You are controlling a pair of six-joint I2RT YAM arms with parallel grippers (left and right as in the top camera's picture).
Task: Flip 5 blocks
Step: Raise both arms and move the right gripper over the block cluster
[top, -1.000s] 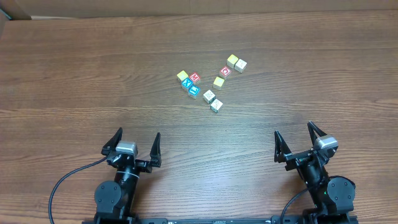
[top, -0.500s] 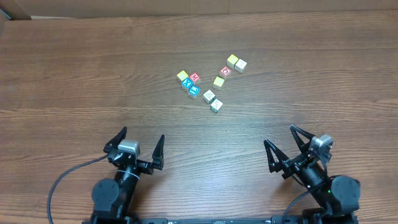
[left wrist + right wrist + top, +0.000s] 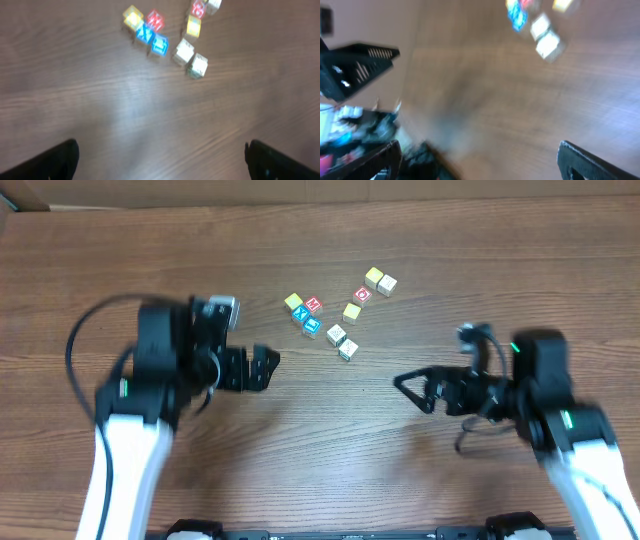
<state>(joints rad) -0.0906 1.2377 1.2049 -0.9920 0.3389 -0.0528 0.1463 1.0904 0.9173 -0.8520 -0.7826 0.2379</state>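
Both arms have just swung out from the near edge toward the blocks (image 3: 337, 334), which sit untouched in a loose cluster at the middle of the counter (image 3: 120, 260). I judge this to be the opening approach, with 0 of 5 flips done. The left end effector (image 3: 268, 370) hangs just left of the cluster and the right end effector (image 3: 410, 392) a little to its right. Both are spread fully wide, hold nothing and touch nothing.

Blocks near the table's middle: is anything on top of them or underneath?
Nothing sits on the blocks; all lie singly on the wooden table, top faces showing. Their bottom faces are hidden against the wood.
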